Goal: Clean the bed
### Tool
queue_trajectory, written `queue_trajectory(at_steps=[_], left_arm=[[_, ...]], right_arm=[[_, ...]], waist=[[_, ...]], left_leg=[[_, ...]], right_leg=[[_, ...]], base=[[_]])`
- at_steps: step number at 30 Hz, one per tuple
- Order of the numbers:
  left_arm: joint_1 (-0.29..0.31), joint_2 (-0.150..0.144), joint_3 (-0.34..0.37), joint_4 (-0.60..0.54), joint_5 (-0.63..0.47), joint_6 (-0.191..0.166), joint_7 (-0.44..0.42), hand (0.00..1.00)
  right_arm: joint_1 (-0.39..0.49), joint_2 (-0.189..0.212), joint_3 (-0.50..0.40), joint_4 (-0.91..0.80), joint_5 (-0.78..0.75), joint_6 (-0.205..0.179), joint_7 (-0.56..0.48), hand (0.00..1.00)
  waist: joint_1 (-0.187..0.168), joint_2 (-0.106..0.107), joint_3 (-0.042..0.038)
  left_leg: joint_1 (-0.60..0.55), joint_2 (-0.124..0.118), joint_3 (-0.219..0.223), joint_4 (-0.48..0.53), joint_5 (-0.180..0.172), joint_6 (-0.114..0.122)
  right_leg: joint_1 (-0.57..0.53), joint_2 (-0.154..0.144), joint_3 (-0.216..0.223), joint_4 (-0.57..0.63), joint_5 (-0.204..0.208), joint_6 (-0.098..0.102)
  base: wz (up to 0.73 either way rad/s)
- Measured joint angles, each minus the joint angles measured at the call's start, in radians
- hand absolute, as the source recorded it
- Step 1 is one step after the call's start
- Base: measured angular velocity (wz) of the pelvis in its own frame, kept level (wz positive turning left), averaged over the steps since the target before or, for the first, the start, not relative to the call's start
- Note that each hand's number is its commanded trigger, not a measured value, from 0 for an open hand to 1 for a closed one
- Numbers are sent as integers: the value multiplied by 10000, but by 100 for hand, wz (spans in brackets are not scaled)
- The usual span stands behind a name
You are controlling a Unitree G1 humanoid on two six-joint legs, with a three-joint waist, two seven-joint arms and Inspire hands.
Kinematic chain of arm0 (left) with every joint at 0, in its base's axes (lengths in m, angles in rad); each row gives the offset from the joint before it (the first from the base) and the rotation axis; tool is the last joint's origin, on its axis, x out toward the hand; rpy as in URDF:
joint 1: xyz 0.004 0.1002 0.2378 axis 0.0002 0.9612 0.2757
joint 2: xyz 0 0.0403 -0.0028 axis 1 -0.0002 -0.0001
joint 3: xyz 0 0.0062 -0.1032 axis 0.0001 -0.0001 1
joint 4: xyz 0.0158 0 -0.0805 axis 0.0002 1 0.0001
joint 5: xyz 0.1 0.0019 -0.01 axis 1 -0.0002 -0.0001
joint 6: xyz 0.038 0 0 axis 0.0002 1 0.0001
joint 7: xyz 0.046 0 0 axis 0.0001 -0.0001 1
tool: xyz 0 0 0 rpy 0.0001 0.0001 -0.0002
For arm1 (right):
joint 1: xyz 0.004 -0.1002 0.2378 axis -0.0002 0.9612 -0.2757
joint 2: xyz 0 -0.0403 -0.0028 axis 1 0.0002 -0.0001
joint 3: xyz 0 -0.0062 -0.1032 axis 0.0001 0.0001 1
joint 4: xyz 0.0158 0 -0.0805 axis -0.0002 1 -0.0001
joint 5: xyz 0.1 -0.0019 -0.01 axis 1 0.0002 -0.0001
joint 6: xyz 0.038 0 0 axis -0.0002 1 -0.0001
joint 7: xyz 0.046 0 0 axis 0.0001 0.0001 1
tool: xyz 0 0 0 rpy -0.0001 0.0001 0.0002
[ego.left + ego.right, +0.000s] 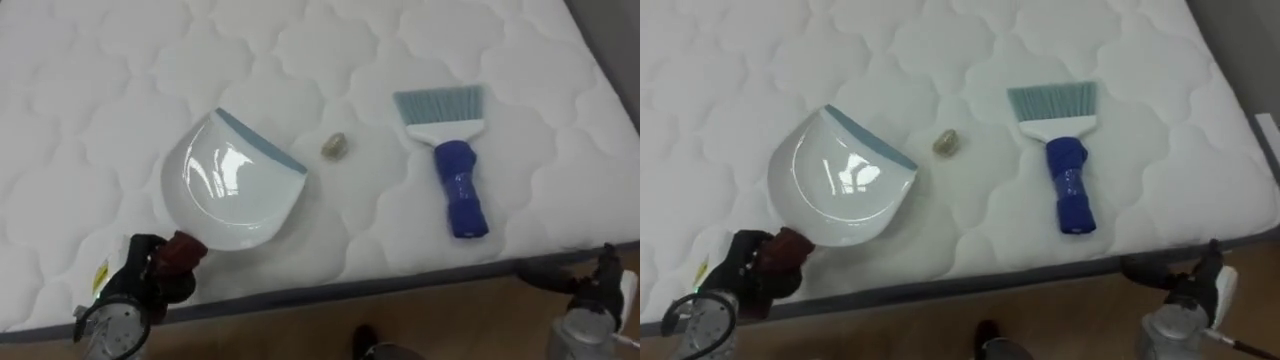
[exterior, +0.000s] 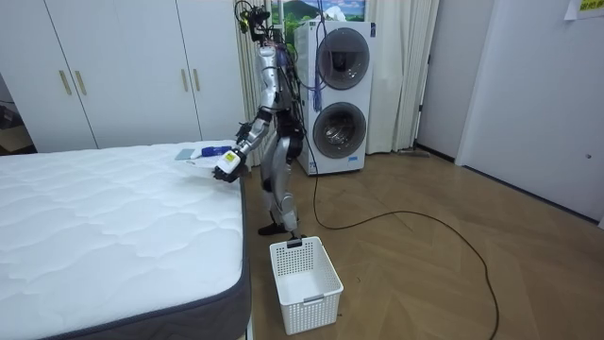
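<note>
Bed edge: the bed's (image 1: 100, 100) near edge runs along the bottom of the eye views, with wooden floor (image 2: 425, 274) below it.
Open room: bare quilting lies all round the things.
Dustpan (image 1: 225, 195): on the bed, bare white inside, its lip towards a small scrap (image 1: 335, 146) just beside it.
Brush (image 1: 455, 160): lies flat, right of the scrap and apart from it.
Left hand (image 1: 145, 275): fingers curled round the dustpan's dark red handle.
Right hand (image 1: 605, 280): past the bed's edge and open, holding nothing.
Basket (image 2: 304, 283): white, on the floor by the bed's corner.

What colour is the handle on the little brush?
Dark blue. The handle of the brush shows best in the left eye view.
</note>
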Motion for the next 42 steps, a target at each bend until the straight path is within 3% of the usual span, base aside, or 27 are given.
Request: queue_trajectory(at_steps=[3,8,11,16,20,30,34,38,42], left_arm=[[130,-40,3,30,28,13,-282,100],[273,-92,-3,69,19,16,-755,100],[255,-208,-172,67,-141,43,-1132,100],[195,-333,-197,127,-156,146,-1943,100],[-19,-339,-197,290,-159,204,-2419,100],[-799,-230,-209,427,-150,271,-2718,100],[-1409,-49,-219,491,-85,441,-2693,100],[-1633,199,-408,485,29,475,-2592,100],[-1764,198,-498,487,58,625,-2588,100]], right_arm=[[-58,1,-21,-617,-1004,-188,-849,0],[-232,-5,-3,-1815,-2015,-816,-2475,0],[-308,-17,107,-2047,-2799,-1107,-3058,0],[-464,-15,253,-2282,-3635,-1276,-3573,0],[-675,-13,593,-2281,-3692,-1447,-3624,0],[-981,36,1708,-1503,-3613,-1563,-3192,0],[-981,20,2067,-1424,-3570,-1546,-3054,0],[-1000,15,2440,-1416,-3459,-1501,-2695,0],[-1096,15,2454,-1416,-3445,-1374,-2384,0]], waist=[[14,-37,25],[108,-55,37],[187,-51,41],[335,-55,89],[490,-69,238],[770,7,337],[780,149,434],[800,219,433],[809,408,428]], left_leg=[[-17,-7,10,-23,0,2],[1,-16,167,-154,6,6],[3,-14,192,-169,5,7],[-172,23,211,14,6,12],[-230,35,228,39,7,13],[-451,57,123,225,6,14],[-677,86,-5,412,5,15],[-750,91,-35,413,5,15],[-837,81,-50,416,6,16]], right_leg=[[-40,26,80,1,-8,8],[-153,55,226,-7,1,19],[-204,46,203,-16,5,17],[-324,42,174,-7,-1,18],[-325,27,133,-22,-25,32],[-401,11,67,-25,-72,71],[-476,-9,-83,-38,-74,66],[-552,-60,-219,-8,-95,15],[-638,-89,-264,9,-93,8]], base=[[-3],[-8],[-5],[-2],[5],[5],[11],[2],[1]])
